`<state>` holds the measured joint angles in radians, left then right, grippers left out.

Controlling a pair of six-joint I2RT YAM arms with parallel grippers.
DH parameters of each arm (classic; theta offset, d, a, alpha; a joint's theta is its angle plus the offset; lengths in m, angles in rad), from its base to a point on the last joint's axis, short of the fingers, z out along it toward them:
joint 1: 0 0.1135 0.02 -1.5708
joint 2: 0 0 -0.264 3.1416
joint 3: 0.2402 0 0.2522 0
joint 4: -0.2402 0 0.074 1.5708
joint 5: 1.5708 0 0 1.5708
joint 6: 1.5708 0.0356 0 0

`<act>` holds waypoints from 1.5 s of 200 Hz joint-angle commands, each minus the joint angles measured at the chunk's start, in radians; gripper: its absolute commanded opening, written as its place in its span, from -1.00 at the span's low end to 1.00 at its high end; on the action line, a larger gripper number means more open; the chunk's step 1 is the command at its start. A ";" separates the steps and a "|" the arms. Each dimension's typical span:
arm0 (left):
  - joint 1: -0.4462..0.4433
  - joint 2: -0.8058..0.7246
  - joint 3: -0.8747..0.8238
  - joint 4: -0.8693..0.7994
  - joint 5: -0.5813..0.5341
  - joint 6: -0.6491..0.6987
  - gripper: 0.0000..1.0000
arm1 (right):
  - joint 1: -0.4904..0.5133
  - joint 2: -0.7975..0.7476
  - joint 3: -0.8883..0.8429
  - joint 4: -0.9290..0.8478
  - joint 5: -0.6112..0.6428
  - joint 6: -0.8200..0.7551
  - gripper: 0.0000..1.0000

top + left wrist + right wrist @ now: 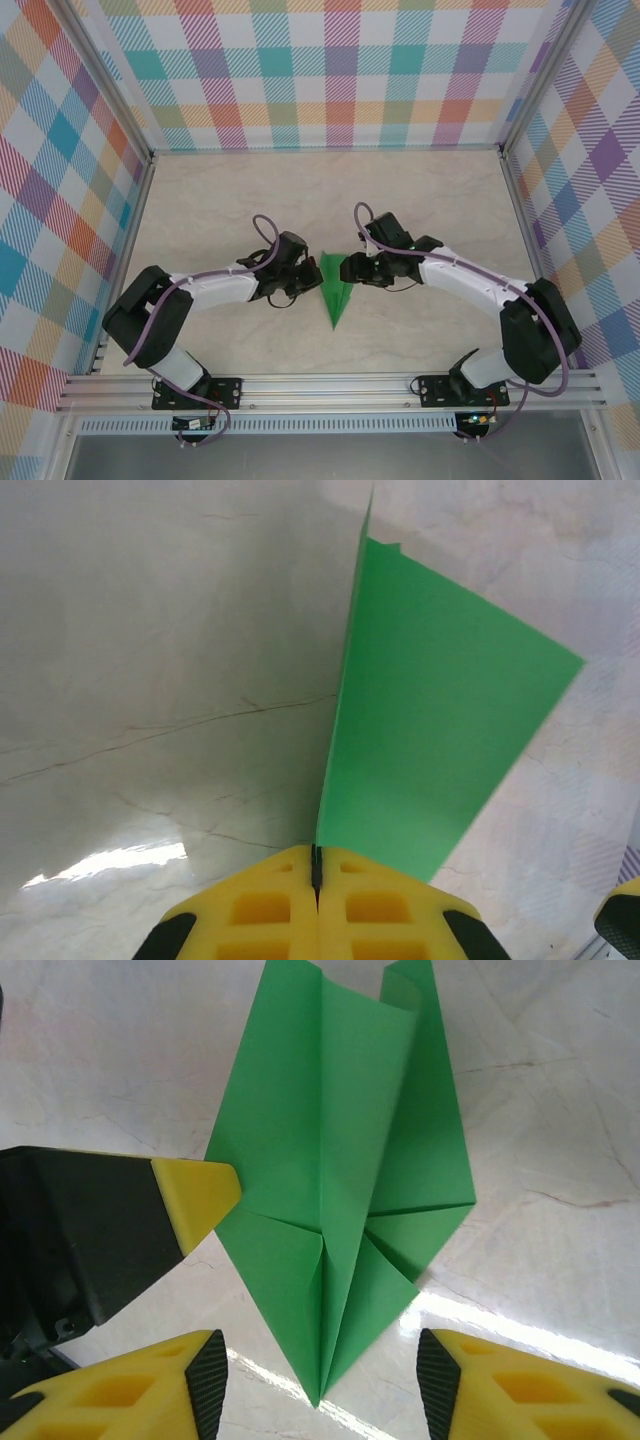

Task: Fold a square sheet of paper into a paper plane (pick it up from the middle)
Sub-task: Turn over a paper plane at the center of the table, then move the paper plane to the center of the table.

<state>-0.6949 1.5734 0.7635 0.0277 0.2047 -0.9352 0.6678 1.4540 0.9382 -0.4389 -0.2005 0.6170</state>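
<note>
Left gripper (pixel 316 865) squeezed shut on plane (pixel 430 730) edge, holds wing up, likely for crease. Right gripper (pixel 320 1370) spread wide, above plane's right side, maybe to pinch next.

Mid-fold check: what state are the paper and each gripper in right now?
paper plane: folded into a pointed dart, resting on the table, far-end layers lifting a little.
left gripper: shut on the paper plane, pinching one edge, with green paper rising from between its fingers.
right gripper: open, fingers above the plane's right side, not gripping it.
</note>
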 commanded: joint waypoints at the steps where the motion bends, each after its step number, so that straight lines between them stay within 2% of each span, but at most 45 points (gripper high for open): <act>1: 0.011 -0.041 -0.044 0.034 -0.066 -0.045 -1.00 | 0.043 0.041 0.053 -0.030 0.070 0.010 -0.02; 25: 0.011 -0.049 -0.081 0.035 -0.099 -0.065 -1.00 | 0.090 0.086 0.075 -0.044 0.125 0.021 -0.15; 64: 0.011 -0.049 -0.090 0.021 -0.109 -0.059 -1.00 | 0.137 0.160 0.116 -0.073 0.149 0.016 -0.17; 90: 0.011 -0.047 -0.093 0.000 -0.124 -0.058 -1.00 | 0.145 0.200 0.142 -0.097 0.175 0.005 -0.05; 144: 0.011 -0.026 -0.092 -0.027 -0.133 -0.055 -1.00 | 0.145 0.234 0.127 -0.051 0.125 -0.032 0.51; 172: 0.011 -0.016 -0.087 -0.031 -0.133 -0.054 -1.00 | 0.145 0.247 0.105 -0.019 0.099 -0.031 0.66; 246: 0.011 -0.009 -0.073 -0.043 -0.130 -0.048 -1.00 | 0.145 0.292 0.102 -0.008 0.080 -0.052 0.80; 300: 0.011 -0.009 -0.066 -0.046 -0.127 -0.048 -1.00 | 0.145 0.267 0.079 0.035 -0.043 -0.035 0.68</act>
<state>-0.6949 1.5558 0.6796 0.0021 0.0872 -0.9836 0.8089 1.7393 1.0431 -0.4339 -0.1623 0.5835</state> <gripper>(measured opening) 0.038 0.854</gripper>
